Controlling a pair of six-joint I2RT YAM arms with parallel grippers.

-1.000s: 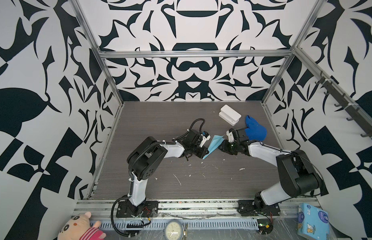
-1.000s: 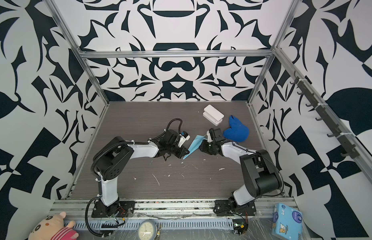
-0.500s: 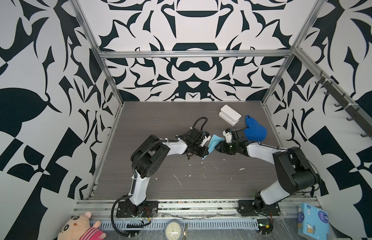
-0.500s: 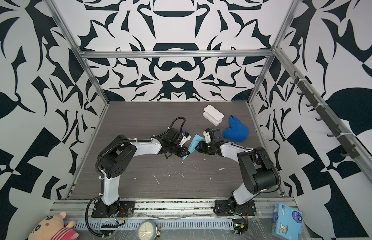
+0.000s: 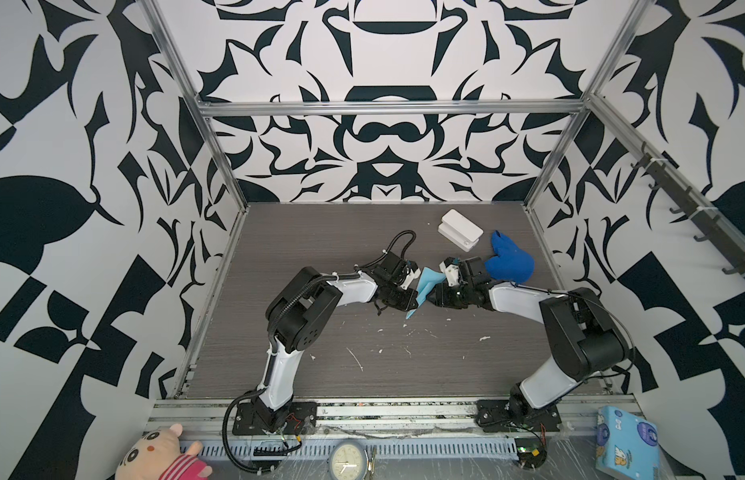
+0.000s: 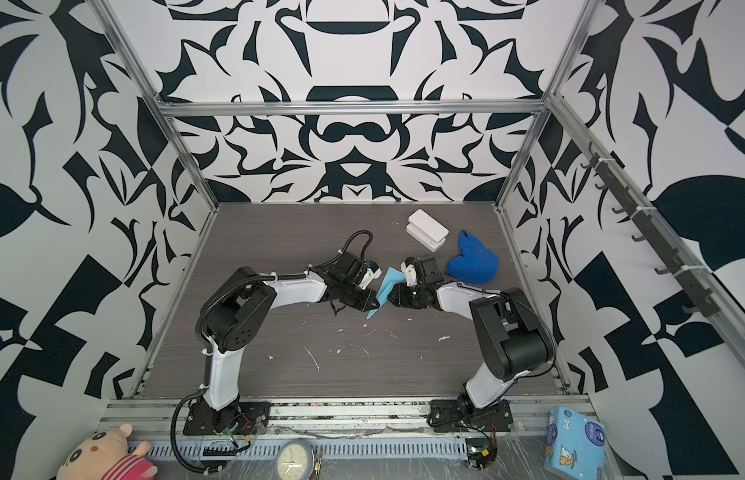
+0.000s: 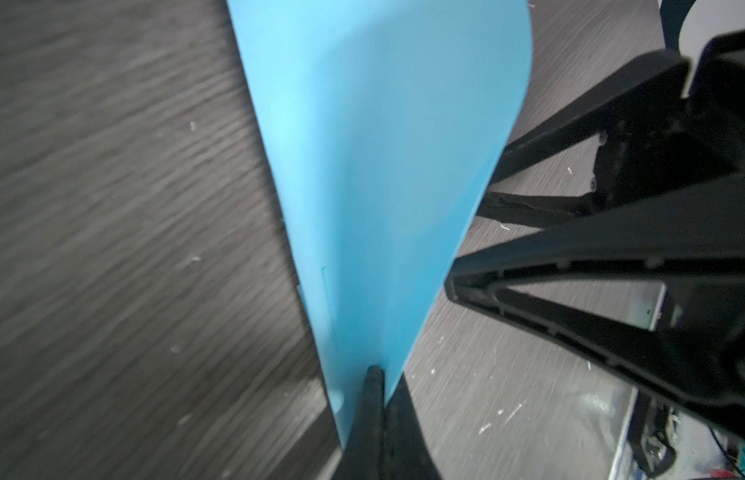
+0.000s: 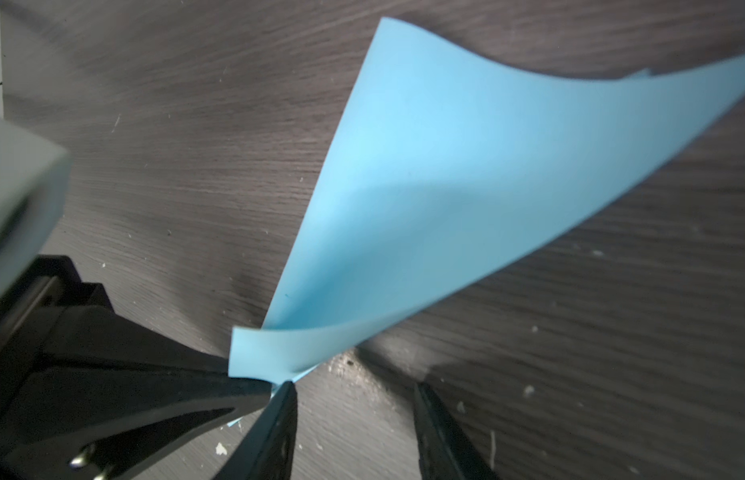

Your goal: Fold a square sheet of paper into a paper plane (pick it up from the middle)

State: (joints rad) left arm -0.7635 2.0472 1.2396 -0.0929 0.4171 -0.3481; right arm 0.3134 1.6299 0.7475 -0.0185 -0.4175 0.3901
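The square sheet of paper (image 5: 427, 282) (image 6: 389, 286) is light blue and stands on edge above the middle of the table, bent over on itself in a loose curl. My left gripper (image 5: 414, 301) (image 7: 381, 374) is shut on its lower edge, and the sheet (image 7: 383, 166) rises from the closed tips. My right gripper (image 5: 433, 297) (image 8: 354, 386) faces it from the right and is open, with only bare table between the jaws. One of its fingertips (image 8: 285, 395) is at the sheet's (image 8: 445, 187) low corner, beside the left gripper's finger (image 8: 154, 374). No paper plane is in view.
A white box (image 5: 460, 228) and a royal-blue cloth lump (image 5: 510, 264) lie behind the right arm. White scraps (image 5: 404, 332) are scattered on the dark table. Beyond the front rail are a printed blue box (image 5: 626, 442), a plush toy (image 5: 159, 455) and a clock (image 5: 348, 461).
The right gripper's jaws have opened wider and it has moved left, up to the sheet. The left gripper has held the sheet in place, still shut on it.
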